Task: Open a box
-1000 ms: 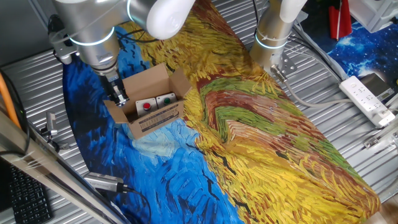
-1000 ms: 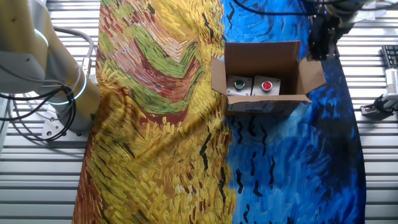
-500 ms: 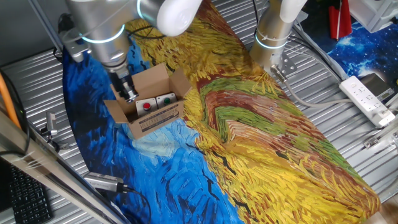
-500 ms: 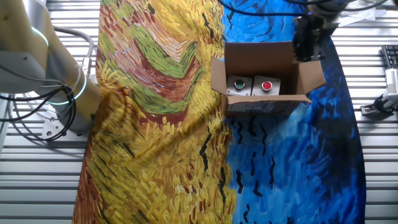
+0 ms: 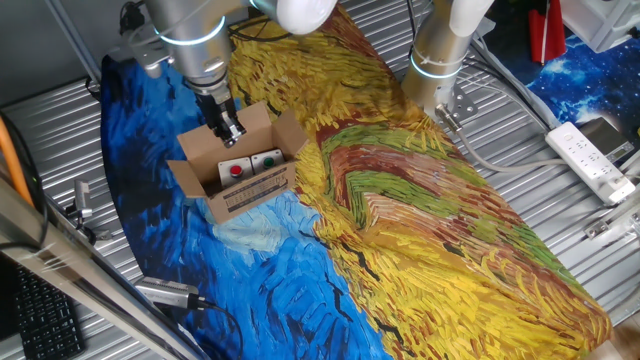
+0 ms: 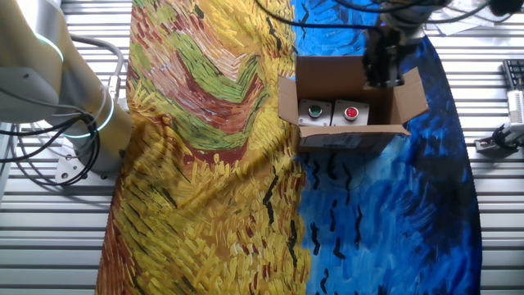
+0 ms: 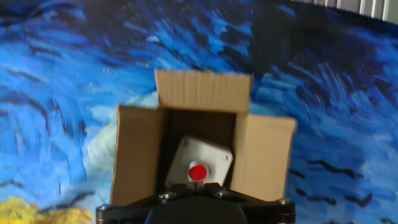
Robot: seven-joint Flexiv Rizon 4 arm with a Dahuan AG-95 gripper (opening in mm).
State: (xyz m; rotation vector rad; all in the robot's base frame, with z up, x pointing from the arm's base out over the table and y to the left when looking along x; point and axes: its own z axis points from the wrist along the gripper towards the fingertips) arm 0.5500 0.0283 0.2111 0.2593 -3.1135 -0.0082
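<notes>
1. We see that the gripper [image 5: 229,130] has travelled across the box [image 5: 240,165] over the last second: it was at the outer side flap [image 6: 409,97], then over the rim, and now it hangs above the open mouth by the back flap [image 6: 340,72].
2. Its fingers are together, though in both fixed views they are small and dark against the cardboard; the hand view shows the black base of the hand [image 7: 194,210] and the tips, which meet.
3. The box itself has not shifted. It sits on the blue part of the painted cloth [image 5: 400,230], near where blue meets yellow, with its barcode label [image 5: 252,191] on the side turned toward one fixed camera.
4. We judge the task nearly or wholly done, since the flaps are spread and the contents are in plain sight; whether the arm's drift is a last pass, a withdrawal or something else, we cannot say.
5. Counting: one box; four flaps, all folded outward; two white push-button units inside, one with a red button [image 6: 351,112] and one with a green button [image 6: 314,111].
6. The hand view shows only the red-button unit [image 7: 198,171].
</notes>
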